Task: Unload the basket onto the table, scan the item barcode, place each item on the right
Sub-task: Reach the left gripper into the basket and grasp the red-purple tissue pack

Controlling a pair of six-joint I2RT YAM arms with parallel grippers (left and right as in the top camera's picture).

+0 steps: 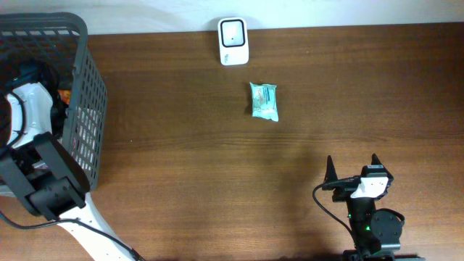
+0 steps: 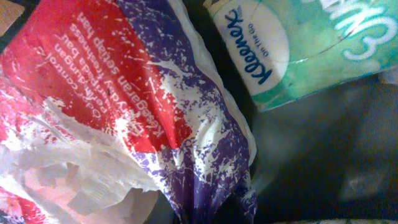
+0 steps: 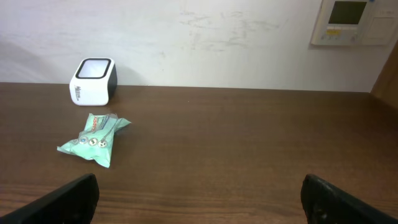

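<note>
- Left wrist view: a red, purple and white crinkled plastic packet [image 2: 124, 106] fills the frame, and a green Kleenex tissue pack [image 2: 298, 43] lies just beside it at upper right.
- My left arm [image 1: 43, 177] reaches down into the grey plastic mesh basket [image 1: 83, 109] at the left edge of the dark wooden table [image 1: 217, 181].
- My left gripper is pressed together. Its fingers pinch the packet.
- Step in hand, as I judge it: picking the packet out of the basket for scanning.
- The packet lies directly under my left wrist, very close.
- My right gripper [image 1: 351, 163] stands spread wide and empty near the table's near edge, toward the right corner.
- The white box-shaped barcode scanner [image 1: 233, 41] stands at the far edge, near its middle. A teal sachet [image 1: 264, 101] lies near it on the bare table.
- Next move calls for confirming the hold, lifting clear of the basket wall, carrying the packet across to the scanner and turning its barcode to the window.
</note>
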